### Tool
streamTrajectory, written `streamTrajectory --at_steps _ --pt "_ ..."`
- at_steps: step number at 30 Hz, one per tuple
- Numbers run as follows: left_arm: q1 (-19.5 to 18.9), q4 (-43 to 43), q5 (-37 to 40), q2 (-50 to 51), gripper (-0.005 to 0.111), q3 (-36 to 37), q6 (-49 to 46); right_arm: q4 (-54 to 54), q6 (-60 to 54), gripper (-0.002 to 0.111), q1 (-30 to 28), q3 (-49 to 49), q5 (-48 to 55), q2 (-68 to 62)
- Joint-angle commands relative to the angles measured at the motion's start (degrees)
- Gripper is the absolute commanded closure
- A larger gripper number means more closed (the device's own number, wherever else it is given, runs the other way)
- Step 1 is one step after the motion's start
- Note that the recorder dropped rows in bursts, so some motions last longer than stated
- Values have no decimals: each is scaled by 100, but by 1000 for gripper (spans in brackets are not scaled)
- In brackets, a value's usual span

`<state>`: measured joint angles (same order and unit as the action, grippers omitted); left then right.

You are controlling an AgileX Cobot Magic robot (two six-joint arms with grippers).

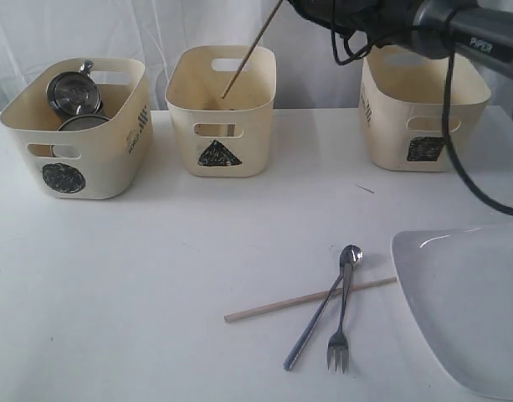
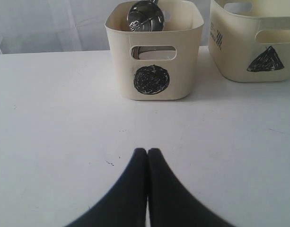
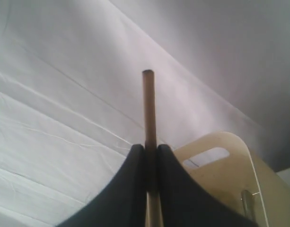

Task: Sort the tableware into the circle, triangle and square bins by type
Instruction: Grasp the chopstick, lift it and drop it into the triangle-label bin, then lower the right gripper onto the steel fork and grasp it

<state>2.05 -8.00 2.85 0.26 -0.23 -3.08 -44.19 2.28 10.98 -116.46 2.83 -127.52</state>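
The right arm reaches in high, the right gripper clamped on a wooden chopstick that juts out beyond its fingertips. The left gripper is held well above the table, black fingers pressed together, nothing between them.

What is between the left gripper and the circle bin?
Nothing: in the left wrist view, only bare table lies between the left gripper and the circle bin.
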Motion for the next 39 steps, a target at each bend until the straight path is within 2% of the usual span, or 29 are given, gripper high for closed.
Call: streamTrajectory --at_steps 1,7,13,21,27,33,36,39 --pt "-19 -55 13 -26 107 23 29 9 -69 108 -26 -568 -142 -585" --pt "-19 -55 13 -26 107 23 29 20 -69 107 54 -1122 -144 -1178" --pt "-19 -55 13 -26 107 23 29 139 -137 85 121 -1295 -147 -1280" --pt "-19 -55 13 -26 107 23 29 638 -577 84 121 -1132 802 -993" --pt "-19 -55 13 -26 107 23 29 1205 -865 84 111 -100 896 -321" --pt "-19 -55 13 -26 107 23 29 2532 -876 84 100 1425 1431 734" --pt "-19 -55 13 -26 107 23 29 3490 -821 84 100 2916 2224 1830" --pt "-19 -55 13 -26 107 23 29 3636 -718 84 115 4087 2818 2509"
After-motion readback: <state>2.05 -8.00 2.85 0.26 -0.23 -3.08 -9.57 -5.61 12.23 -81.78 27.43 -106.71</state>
